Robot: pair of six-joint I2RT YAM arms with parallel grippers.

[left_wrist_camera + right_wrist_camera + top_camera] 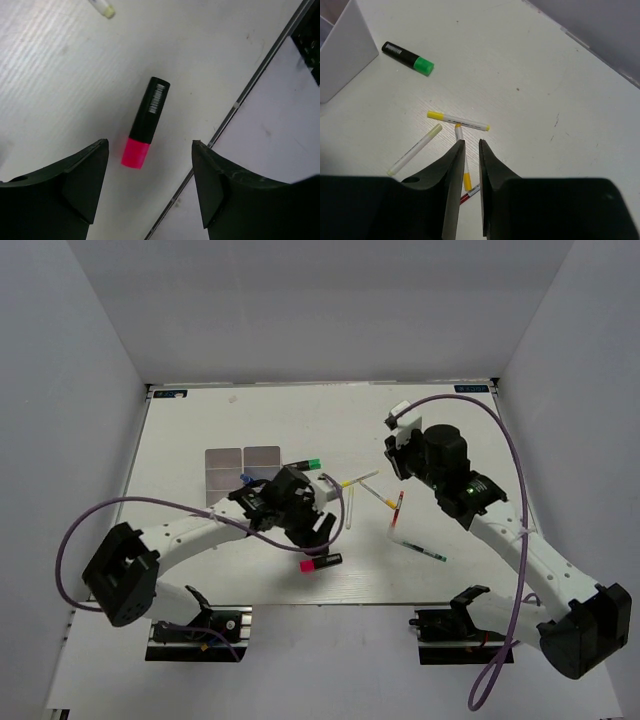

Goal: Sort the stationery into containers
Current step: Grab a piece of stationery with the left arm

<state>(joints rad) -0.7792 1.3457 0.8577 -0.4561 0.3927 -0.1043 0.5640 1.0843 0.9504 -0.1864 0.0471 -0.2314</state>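
White counter (200, 420), walled in pale grey, carries the stationery scattered loose, so the sorting looks far from finished. The left gripper (150, 145) hangs low with its jaws spread wide and nothing in them. The pink-capped highlighter (145, 120) lies flat on the counter just ahead of the tips and in line with the gap, cap end nearest the gripper, touched by neither jaw. That spread reads as a straddle: it is wider than the barrel, so the jaws could drop either side of it. The counter's near edge runs close along one side of this gripper, which leaves little room for drift

The right gripper (470, 142) is held high, its jaws drawn almost together with only a slit between them and nothing gripped there. Just beyond its tips a yellow-tipped pen (458, 120) lies crosswise, and a pale-tipped pen (415, 149) slants off to the left. Farther ahead and left rests the green-capped highlighter (407, 57), near the wall of the white tray (345, 50). A pinch this narrow would suit the thin pens, though whether this arm is aiming or idling I cannot tell
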